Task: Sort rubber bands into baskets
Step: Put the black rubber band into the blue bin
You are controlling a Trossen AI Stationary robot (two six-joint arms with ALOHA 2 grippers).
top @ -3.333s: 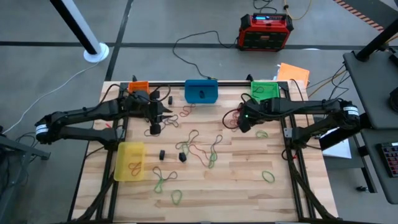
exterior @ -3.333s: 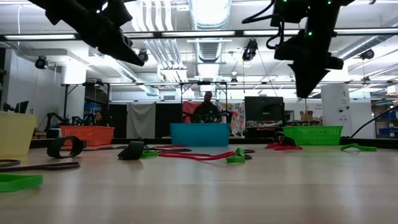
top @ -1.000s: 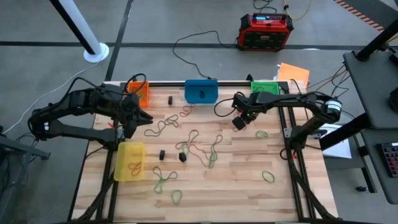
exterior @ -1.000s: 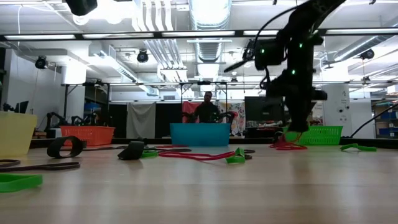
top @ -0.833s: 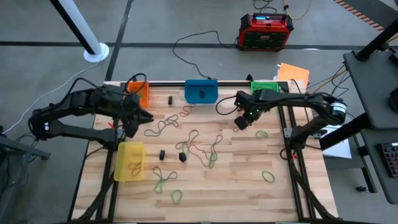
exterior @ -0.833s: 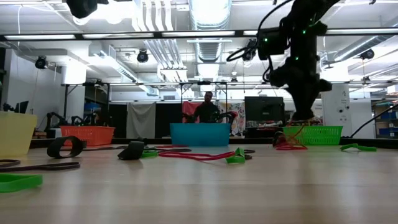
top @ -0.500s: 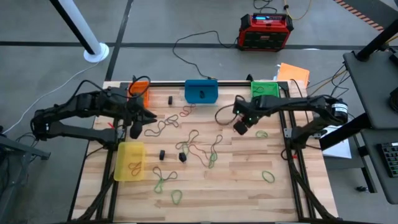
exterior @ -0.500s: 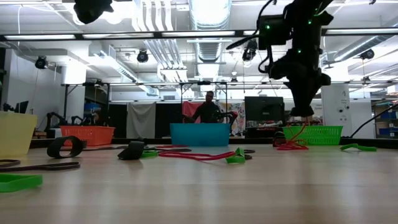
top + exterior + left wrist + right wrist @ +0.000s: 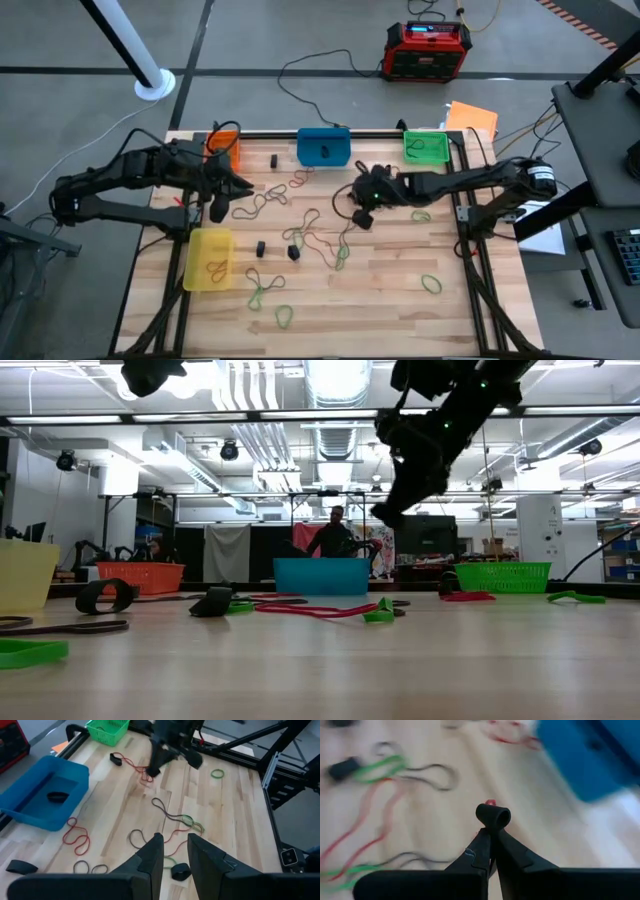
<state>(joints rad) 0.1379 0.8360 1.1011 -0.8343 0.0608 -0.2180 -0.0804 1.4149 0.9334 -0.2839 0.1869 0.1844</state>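
Near the centre of the high view, a little above the middle, the right gripper (image 9: 362,213) hangs over the wooden table (image 9: 400,300) with its jaws pressed together; its wrist view shows the two dark fingers (image 9: 487,851) meeting, with a small dark ring standing at their tips. At the left, the left gripper (image 9: 221,198) hovers between the small orange rectangular plastic basket (image 9: 224,143) above it and the translucent yellow plastic basket (image 9: 210,258) below it, jaws a narrow gap apart with nothing seen between them. The thin floppy rubber bands (image 9: 318,238), green, red-brown, tan and black, lie scattered across the middle and lower table. The blue plastic basket (image 9: 324,146) sits at top centre and the green plastic basket (image 9: 427,146) at upper right, along the table's far edge.
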